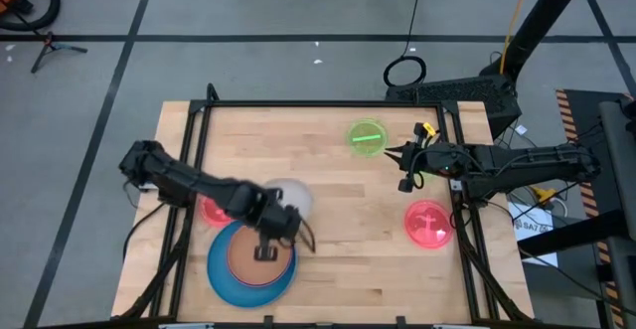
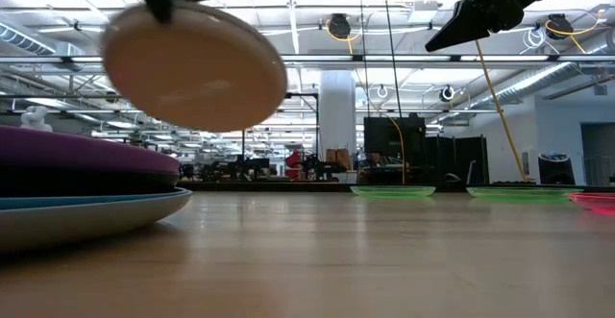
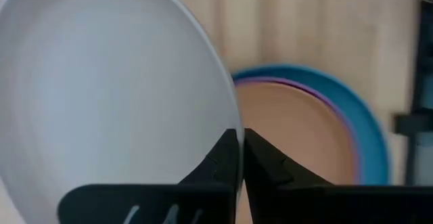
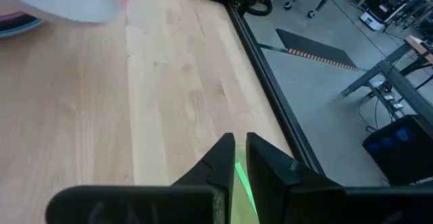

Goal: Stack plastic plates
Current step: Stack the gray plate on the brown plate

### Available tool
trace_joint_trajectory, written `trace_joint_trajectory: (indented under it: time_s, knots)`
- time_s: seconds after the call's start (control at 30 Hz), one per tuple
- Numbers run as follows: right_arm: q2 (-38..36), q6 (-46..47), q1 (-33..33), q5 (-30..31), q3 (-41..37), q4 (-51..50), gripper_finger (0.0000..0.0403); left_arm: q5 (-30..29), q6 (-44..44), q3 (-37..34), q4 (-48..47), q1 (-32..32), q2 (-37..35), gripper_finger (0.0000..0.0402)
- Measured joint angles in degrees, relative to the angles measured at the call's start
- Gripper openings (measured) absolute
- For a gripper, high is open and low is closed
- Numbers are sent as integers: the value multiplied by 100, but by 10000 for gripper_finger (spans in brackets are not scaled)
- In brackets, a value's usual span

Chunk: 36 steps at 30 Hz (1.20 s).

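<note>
Gripping the whitish plate point(image 3: 108, 95), left gripper point(image 3: 237, 158) hovers above stack point(image 1: 251, 259); right gripper point(image 1: 396, 156) closed, empty

Bright overhead light, blurred foreground

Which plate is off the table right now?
The whitish plate, pinched at its rim by the left hand; all the others lie on the table.

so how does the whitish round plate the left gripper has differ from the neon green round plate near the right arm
The whitish round plastic plate is held tilted in the air by the left gripper, shut on its rim; the neon green round plastic plate lies flat on the wooden table. The whitish plate is opaque and looks larger; the green one is smaller and looks translucent. Both are round, shallow plates not on the stack.
</note>
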Motion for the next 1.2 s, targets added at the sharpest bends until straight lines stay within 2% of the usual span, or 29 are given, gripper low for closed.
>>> trace_joint_trajectory:
  time_s: [0.33,0.57,1.2]
  knots:
    - [-2,13,0,-2,0,26,31,308,-1491,0,9,-934,17,27]
    - [0,52,0,-4,0,24,31,315,-2224,0,118,-1215,17,30]
    - [0,42,0,-4,0,22,31,444,-2438,2,82,-1034,17,34]
